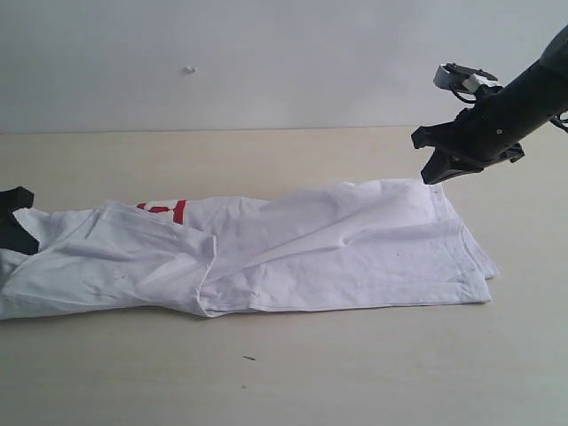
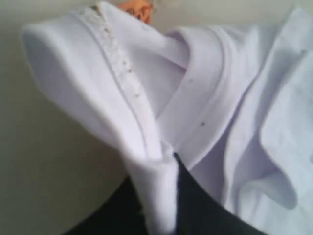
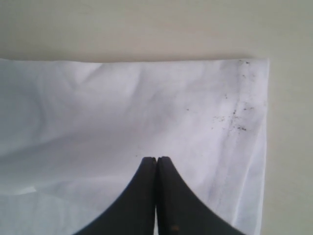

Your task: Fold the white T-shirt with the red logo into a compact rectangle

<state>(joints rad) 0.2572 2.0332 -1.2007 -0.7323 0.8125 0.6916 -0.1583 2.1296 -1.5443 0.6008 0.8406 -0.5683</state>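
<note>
White T-shirt (image 1: pixel 337 248) stretched left-right; left end pinched by left gripper (image 2: pixel 172 159).
Right gripper (image 3: pixel 156 159) pressed together, empty, at far-right hem corner; open table (image 1: pixel 355 373) around.

A: How do we find the white T-shirt (image 1: pixel 337 240)?
B: Folded lengthwise into a long, wrinkled band, lying flat.
A: And the red logo (image 1: pixel 164 209)?
B: We see only a small strip near the left end; folded cloth covers the rest.
</note>
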